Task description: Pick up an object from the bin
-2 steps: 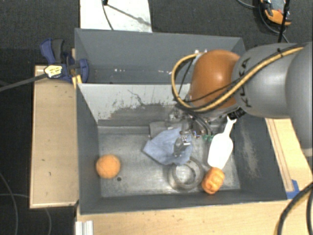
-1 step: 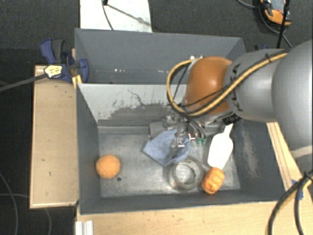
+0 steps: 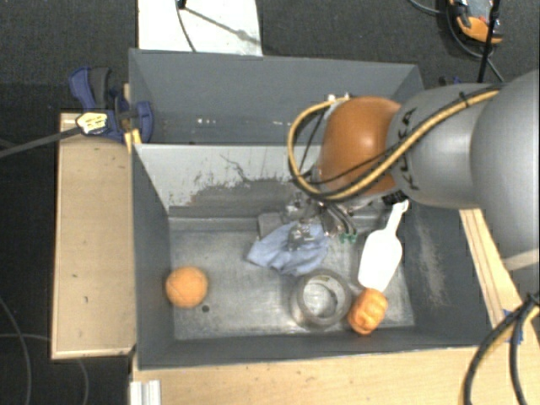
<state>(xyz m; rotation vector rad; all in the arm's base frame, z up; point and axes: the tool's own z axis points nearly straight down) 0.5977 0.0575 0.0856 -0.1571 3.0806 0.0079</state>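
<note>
Five loose things lie on the floor of the grey metal bin [image 3: 221, 184]. Near the middle, a little toward 12 o'clock, sits a crumpled pale-blue cloth [image 3: 277, 256]. The gripper [image 3: 308, 229], under the arm's orange wrist cover, is down on the cloth's 1 o'clock edge, touching the fabric. Whether it is released, clenched or grasping the cloth cannot be told, since its tips are lost against the folds. At 5 o'clock from the cloth, just beside it, lies a grey roll of tape. Touching the roll at its 4 o'clock side is a small ribbed orange pumpkin-shaped toy [image 3: 367, 311]. A white plastic scoop [image 3: 380, 256] lies tilted at 3 o'clock, its broad end near the toy. A round orange ball [image 3: 186, 286] rests well apart at 8 o'clock.
</note>
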